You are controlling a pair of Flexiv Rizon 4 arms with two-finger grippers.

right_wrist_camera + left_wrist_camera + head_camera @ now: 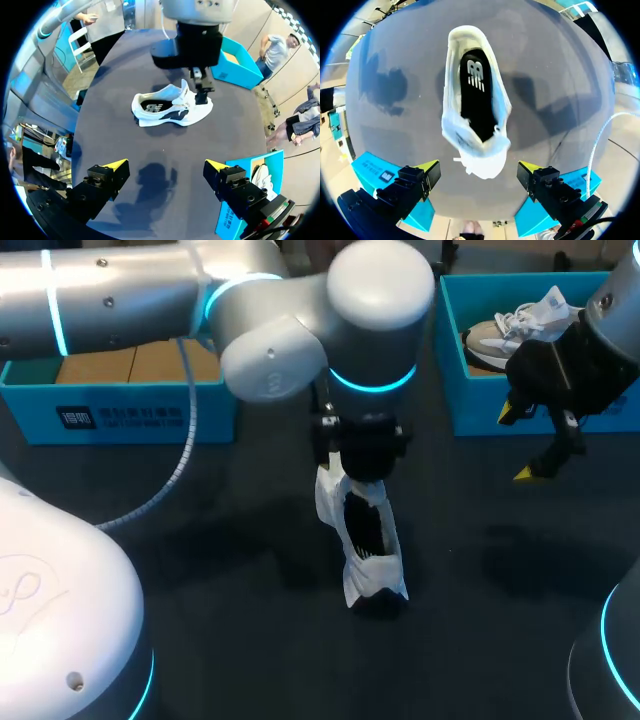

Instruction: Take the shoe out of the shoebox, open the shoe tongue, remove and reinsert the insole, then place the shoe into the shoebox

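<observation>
A white shoe (372, 575) lies on the dark table (240, 570) in the middle, its black insole (476, 102) showing inside the opening. My left gripper (364, 472) hangs just above the shoe's laced end. In the left wrist view the left gripper (480, 168) is open, its yellow tips either side of the shoe (451, 95) without touching it. My right gripper (517, 443) hovers open and empty in front of the blue shoebox (470, 400). From the right wrist view, the right gripper (166, 165) is well short of the shoe (167, 95).
The blue shoebox at the back right holds a second shoe (512, 325). A blue box half (120, 412) with a brown cardboard inside stands at the back left. Both boxes also show in the right wrist view, the shoebox (235, 170) beside the right gripper.
</observation>
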